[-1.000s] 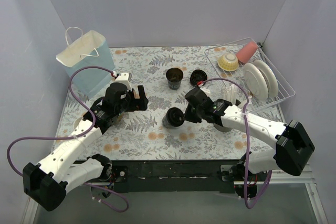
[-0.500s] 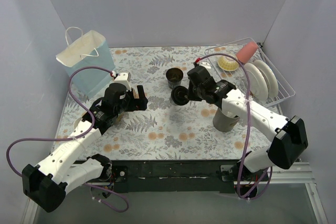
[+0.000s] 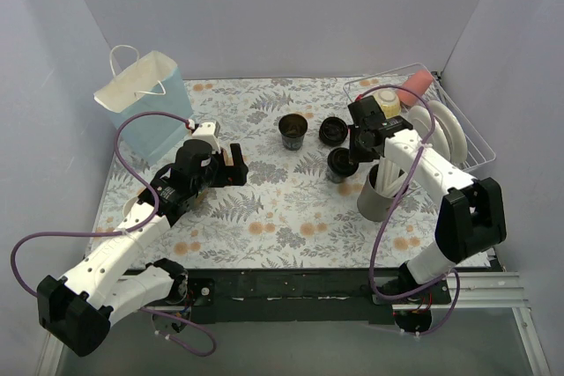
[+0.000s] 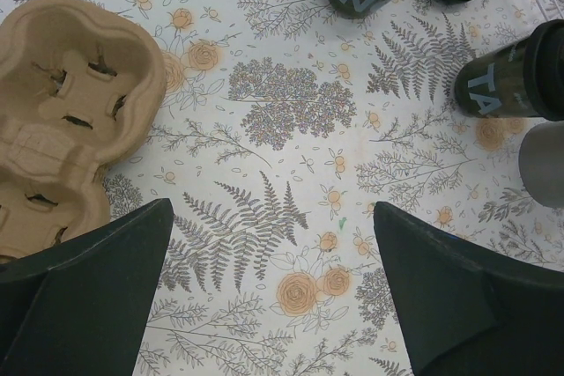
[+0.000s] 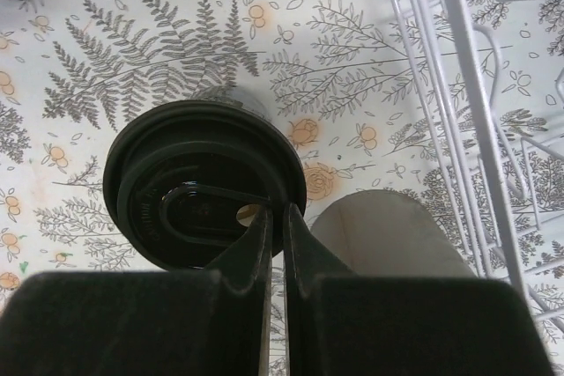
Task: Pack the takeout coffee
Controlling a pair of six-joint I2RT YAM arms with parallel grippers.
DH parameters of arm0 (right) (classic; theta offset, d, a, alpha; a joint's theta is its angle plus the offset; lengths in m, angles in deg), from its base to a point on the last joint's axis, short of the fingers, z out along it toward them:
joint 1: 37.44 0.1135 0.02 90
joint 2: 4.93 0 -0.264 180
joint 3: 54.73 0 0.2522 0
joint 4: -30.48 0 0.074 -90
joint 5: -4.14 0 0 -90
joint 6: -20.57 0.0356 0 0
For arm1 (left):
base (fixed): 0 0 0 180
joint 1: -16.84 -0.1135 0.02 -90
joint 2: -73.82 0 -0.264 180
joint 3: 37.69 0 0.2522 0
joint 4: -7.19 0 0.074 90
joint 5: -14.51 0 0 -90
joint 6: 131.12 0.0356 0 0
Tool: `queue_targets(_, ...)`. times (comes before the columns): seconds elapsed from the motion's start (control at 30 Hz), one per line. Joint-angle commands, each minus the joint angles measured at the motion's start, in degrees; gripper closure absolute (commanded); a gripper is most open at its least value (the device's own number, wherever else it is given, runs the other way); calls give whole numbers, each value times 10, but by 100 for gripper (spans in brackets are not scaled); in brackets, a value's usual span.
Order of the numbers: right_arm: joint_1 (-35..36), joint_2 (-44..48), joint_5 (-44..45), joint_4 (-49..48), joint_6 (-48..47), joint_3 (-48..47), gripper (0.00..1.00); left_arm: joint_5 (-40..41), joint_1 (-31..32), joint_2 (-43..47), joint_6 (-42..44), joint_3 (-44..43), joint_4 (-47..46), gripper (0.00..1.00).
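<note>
A: Starting with the right gripper. Wide or narrow?

B: Narrow. Nearly closed, pinching the near rim of the round black lid on a small black paper cup with white lettering. Holding that cup just beside the tall grey cylindrical holder of white utensils, near the white wire dish rack. Cannot tell whether lifted or resting on the cloth.

A: And the left gripper?

B: Spread wide, gripping nothing. Hovering over the fern-and-rose printed tablecloth, close to a brown moulded-pulp cup carrier, well apart from the held cup.

A: Any more coffee?

B: Yes. Seeing a second black paper cup without a lid, upright toward the back of the table, and a loose round black lid lying flat just beside it, between that open cup and the rack.

A: And farther off?

B: Spotting a pale blue paper bag with white handles, upright at the back corner on the left arm's side, far from both cups. Also noting white plates, a yellow bowl and a pink tumbler in the rack.
</note>
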Motion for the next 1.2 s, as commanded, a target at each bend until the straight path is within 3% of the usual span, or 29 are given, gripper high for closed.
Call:
queue_targets(0.0, -21, -21, -19, 3, -34, -37, 99, 4, -3, 16, 9, 6, -8, 2)
queue_targets(0.5, -33, -93, -4, 36, -30, -119, 95, 16, -3, 13, 11, 6, -8, 2)
queue_targets(0.7, -34, -108, -8, 37, -26, -130, 87, 18, -3, 14, 9, 6, -7, 2)
queue_targets(0.83, -33, -105, -11, 40, -20, -148, 75, 35, -3, 29, -11, -1, -6, 2)
queue_targets(1.03, -34, -87, -27, 50, -38, -197, 64, 93, -3, 25, -36, -103, 30, 2)
queue_targets(1.17, -33, -63, -46, 55, -46, -208, 63, 194, -5, -70, -39, -227, 104, 2)
